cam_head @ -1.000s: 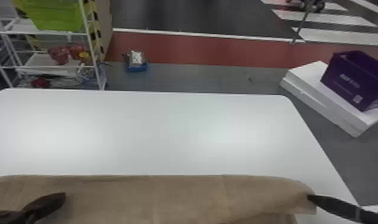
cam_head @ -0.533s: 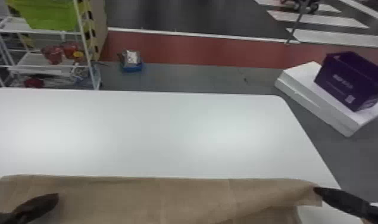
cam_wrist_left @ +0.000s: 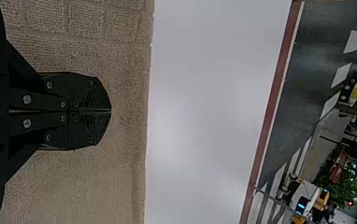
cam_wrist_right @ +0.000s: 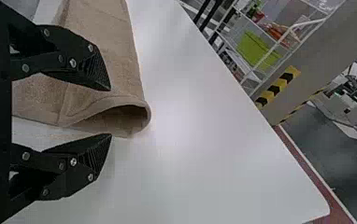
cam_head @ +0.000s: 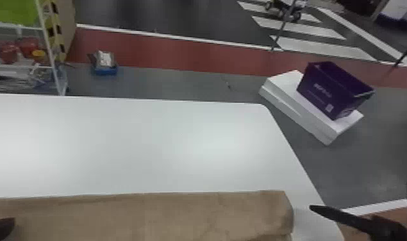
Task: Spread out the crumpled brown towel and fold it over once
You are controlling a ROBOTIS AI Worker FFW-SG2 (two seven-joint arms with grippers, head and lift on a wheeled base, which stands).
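Soft, bright light pools in pale patches of glare on my table (cam_head: pixel 218 144); from my right wrist, I see dark shadow inside the folded towel (cam_wrist_right: pixel 118 46).

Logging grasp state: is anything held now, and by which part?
Nothing: left gripper is shut with no cloth between its fingers; right gripper is open near the towel.

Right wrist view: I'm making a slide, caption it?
Open right gripper near the looped end of the brown towel, white table beyond.
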